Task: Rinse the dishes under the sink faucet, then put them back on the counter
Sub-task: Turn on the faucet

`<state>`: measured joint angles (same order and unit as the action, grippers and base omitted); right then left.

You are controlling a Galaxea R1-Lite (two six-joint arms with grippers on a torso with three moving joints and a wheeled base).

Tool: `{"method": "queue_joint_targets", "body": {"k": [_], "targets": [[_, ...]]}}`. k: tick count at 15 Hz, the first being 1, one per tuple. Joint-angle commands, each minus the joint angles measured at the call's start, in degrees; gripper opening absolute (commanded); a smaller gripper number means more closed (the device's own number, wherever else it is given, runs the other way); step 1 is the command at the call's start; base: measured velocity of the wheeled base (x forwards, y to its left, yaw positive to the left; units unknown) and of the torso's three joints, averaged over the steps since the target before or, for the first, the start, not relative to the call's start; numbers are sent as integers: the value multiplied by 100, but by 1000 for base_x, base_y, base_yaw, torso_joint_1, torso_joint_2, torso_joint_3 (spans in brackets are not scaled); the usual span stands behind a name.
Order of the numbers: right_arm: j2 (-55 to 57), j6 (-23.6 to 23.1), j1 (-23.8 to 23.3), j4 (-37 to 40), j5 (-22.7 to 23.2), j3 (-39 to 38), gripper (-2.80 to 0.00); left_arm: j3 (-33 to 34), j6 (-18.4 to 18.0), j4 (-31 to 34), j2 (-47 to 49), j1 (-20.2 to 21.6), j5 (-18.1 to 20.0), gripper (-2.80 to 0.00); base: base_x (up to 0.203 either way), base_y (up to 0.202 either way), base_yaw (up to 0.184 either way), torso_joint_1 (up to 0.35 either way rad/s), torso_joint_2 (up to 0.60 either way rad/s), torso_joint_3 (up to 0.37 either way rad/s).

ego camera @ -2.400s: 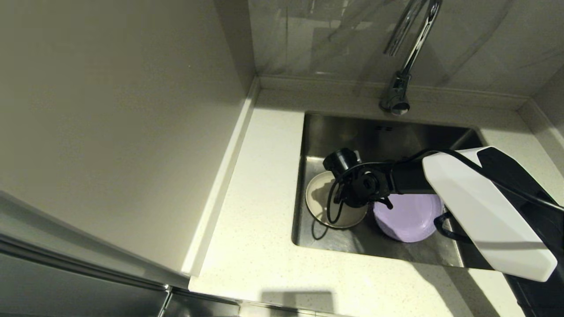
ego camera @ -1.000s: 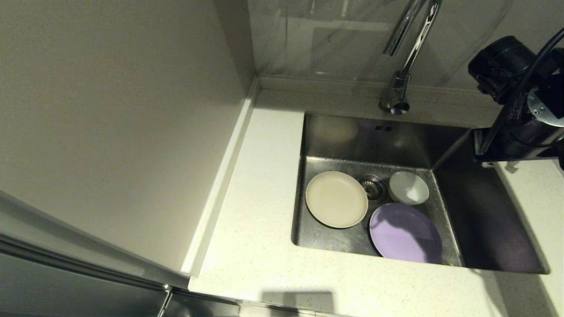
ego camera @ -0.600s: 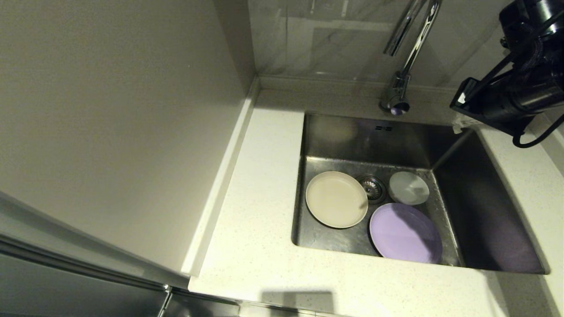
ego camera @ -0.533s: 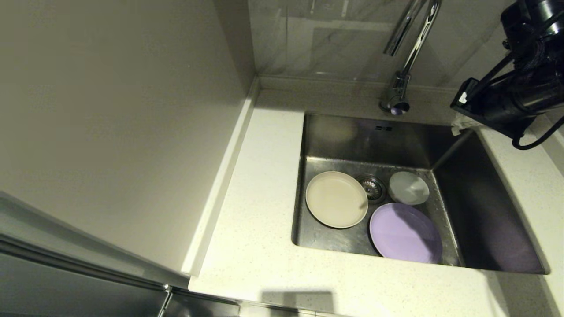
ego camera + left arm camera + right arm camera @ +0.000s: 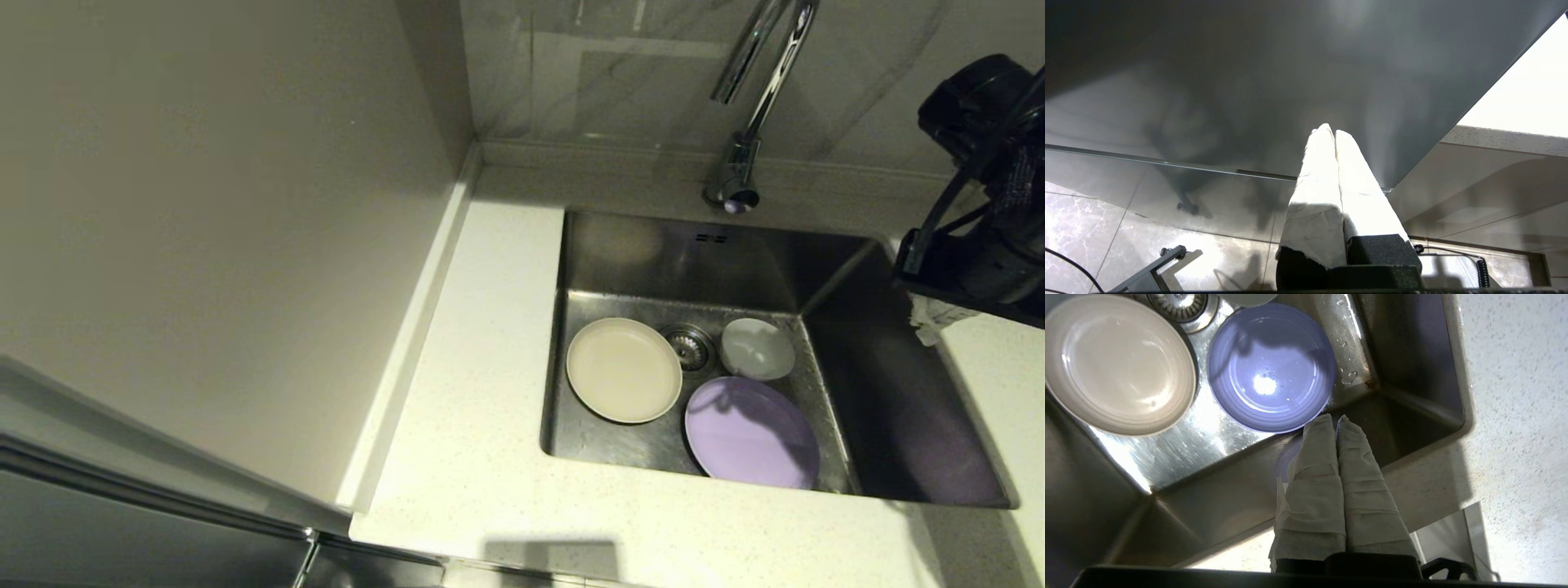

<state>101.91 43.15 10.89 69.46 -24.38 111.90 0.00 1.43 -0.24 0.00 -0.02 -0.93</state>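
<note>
My right gripper (image 5: 1336, 422) hangs above the sink's (image 5: 898, 408) right-hand rim, at 3 o'clock from the dishes. Its wrapped fingers (image 5: 1314, 465) are pressed together and hold nothing. My left gripper (image 5: 1334, 132) is parked out of the head view, below the counter line, its fingers likewise closed and empty.

Step in hand, as I judge it: bring the closed right gripper to the faucet, to turn on the water.

1. Once the water runs, part the fingers before descending; closed tips cannot take a rim.
2. Approach the lavender plate (image 5: 1271, 367), the nearest piece. It lies flat on the steel, so come in low at its free edge, away from the basin wall, and pinch rim only.
3. Lift level. Water drops show on the steel beside it, so the plate is probably slick.
4. Carry it under the faucet (image 5: 747, 106), at 12 o'clock of the basin.

Basin contents: the cream plate (image 5: 624, 370) at 9 o'clock of the drain strainer (image 5: 688, 346), the white bowl (image 5: 758, 349) at 3 o'clock, the lavender plate at 5 o'clock. All three sit upright; a thin film of water appears in the lavender plate. Whether they touch each other, I cannot tell. The counter (image 5: 482, 457) carries no dishes yet.
</note>
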Motion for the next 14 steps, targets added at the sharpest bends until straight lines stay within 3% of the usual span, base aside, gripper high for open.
{"method": "queue_joint_targets", "body": {"k": [1,3,8,10,14], "targets": [[-82,46,-91,27,18,62,-280,0,-2,-2,-18,2,-4,-280,0,0,0,0,0,0],[5,264,-113,-582,62,60,-280,0,2,-2,-24,2,-4,-280,0,0,0,0,0,0],[573,1112,-258,-4914,562,-37,-280,0,7,-2,-26,2,-4,-280,0,0,0,0,0,0],[910,1323,-281,-5723,552,46,-280,0,5,-2,-26,2,-4,-280,0,0,0,0,0,0],[1125,1018,-298,-6908,600,112,-280,0,4,-2,-24,-4,-4,-280,0,0,0,0,0,0]]}}
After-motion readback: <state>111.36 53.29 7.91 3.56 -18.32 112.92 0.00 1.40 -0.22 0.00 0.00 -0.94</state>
